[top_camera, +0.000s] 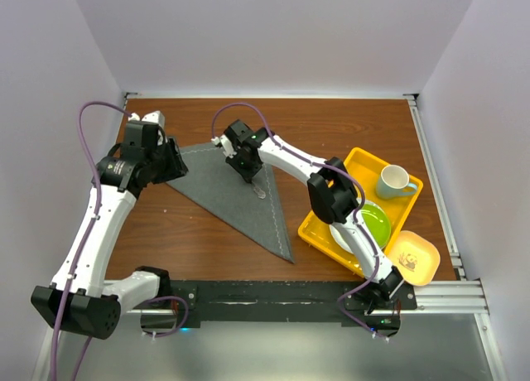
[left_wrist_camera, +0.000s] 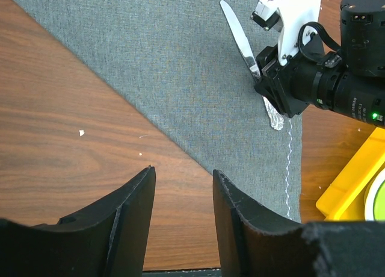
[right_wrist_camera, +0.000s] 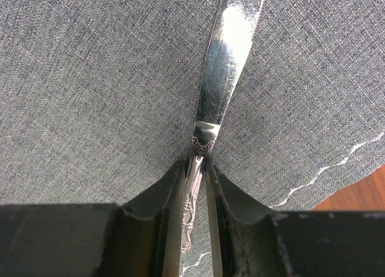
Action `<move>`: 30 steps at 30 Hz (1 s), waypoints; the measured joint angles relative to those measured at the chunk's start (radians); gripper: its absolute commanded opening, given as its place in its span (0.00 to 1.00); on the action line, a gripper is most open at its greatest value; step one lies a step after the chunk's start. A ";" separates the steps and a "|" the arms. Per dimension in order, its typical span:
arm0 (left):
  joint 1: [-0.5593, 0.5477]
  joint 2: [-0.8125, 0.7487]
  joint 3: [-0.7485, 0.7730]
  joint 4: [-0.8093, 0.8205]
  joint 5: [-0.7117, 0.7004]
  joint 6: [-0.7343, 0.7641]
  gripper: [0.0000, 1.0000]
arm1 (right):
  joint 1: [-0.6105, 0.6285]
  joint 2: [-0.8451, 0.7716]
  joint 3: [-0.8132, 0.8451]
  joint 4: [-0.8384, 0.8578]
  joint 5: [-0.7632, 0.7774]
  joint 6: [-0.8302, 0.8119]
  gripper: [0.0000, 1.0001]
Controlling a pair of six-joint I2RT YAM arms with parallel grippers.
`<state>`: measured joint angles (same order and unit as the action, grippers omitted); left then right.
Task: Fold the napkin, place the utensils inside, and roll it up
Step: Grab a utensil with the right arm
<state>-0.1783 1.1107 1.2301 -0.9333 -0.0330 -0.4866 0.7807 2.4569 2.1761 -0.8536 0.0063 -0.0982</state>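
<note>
The dark grey napkin (top_camera: 224, 190) lies on the wooden table folded into a triangle, with a pale stitched line along its right edge (left_wrist_camera: 289, 162). My right gripper (top_camera: 247, 172) is low over the napkin's upper right part, shut on the ornate handle of a silvery knife (right_wrist_camera: 225, 66). The blade rests on the cloth (right_wrist_camera: 90, 78). The knife also shows in the left wrist view (left_wrist_camera: 240, 39) and the top view (top_camera: 259, 190). My left gripper (top_camera: 174, 161) is open and empty, its fingertips (left_wrist_camera: 144, 177) over bare wood just beside the napkin's long folded edge (left_wrist_camera: 180, 66).
A yellow tray (top_camera: 356, 161) stands right of the napkin, holding a pale green mug (top_camera: 396, 182), a green plate (top_camera: 377, 224) and a white plate (top_camera: 341, 236). A small yellow dish (top_camera: 414, 257) sits at the tray's near right corner. White walls enclose the table.
</note>
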 measured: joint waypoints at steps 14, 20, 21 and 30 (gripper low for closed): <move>0.021 0.014 -0.167 0.071 0.053 -0.099 0.41 | 0.010 0.002 -0.001 0.004 0.047 0.026 0.04; 0.033 0.108 -0.287 0.178 0.081 -0.161 0.39 | 0.011 0.001 0.003 0.001 0.056 0.040 0.00; 0.036 0.132 -0.288 0.196 0.082 -0.166 0.39 | 0.011 0.001 0.005 -0.001 0.058 0.043 0.00; 0.166 0.319 -0.281 0.388 0.105 -0.156 0.38 | 0.011 -0.003 0.006 -0.021 0.081 0.055 0.00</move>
<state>-0.0120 1.4300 0.9493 -0.5453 0.0715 -0.6426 0.7921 2.4542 2.1822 -0.8749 0.0872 -0.0433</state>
